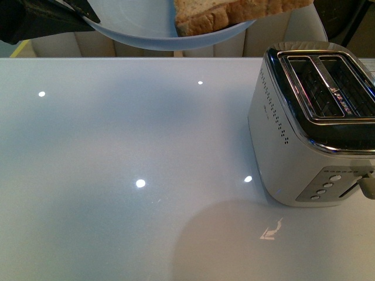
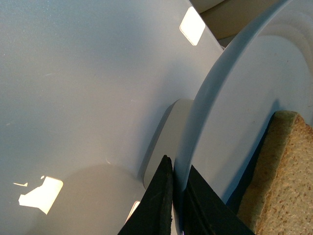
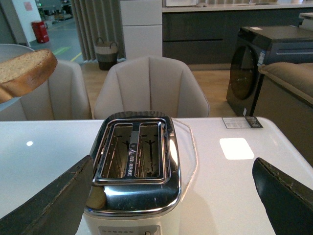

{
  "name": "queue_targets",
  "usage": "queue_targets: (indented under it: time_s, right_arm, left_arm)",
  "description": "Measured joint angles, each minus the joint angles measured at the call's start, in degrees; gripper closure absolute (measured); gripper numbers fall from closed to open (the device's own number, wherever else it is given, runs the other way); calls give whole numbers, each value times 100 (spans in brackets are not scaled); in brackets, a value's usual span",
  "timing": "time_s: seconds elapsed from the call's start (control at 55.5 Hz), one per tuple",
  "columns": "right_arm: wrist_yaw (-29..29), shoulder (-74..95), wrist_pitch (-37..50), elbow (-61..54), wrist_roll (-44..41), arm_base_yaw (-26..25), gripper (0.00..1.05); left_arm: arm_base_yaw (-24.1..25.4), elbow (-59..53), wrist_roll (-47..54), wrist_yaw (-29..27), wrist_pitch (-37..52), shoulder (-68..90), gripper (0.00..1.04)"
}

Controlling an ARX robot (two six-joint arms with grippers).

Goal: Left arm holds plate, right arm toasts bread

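From the front, the left gripper holds the plate by its edge, up above the table. The bread lies on the plate. The toaster stands on the right, both slots empty. The left wrist view shows the fingers pinched on the plate's rim. In the right wrist view, the right gripper is wide open by the toaster.

The left gripper is matte black. Its two fingers are flat, angular wedges that narrow to thin tips, their surface faintly grainy and flecked with pale dust. The right gripper also has two broad dark fingers tapering toward the tips. One looks charcoal with pale scuffs along one edge, the other blacker with a slight sheen.
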Motion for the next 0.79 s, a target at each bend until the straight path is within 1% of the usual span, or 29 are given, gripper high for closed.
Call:
queue_targets:
  time_s: [0.108, 0.793]
  right_arm:
    - [0, 0, 0, 0, 2, 0, 9]
    - [0, 2, 0, 0, 0, 0, 9]
  left_arm:
    - [-111, 0, -61, 4, 4, -70, 102]
    - [-111, 0, -101, -11, 4, -87, 102]
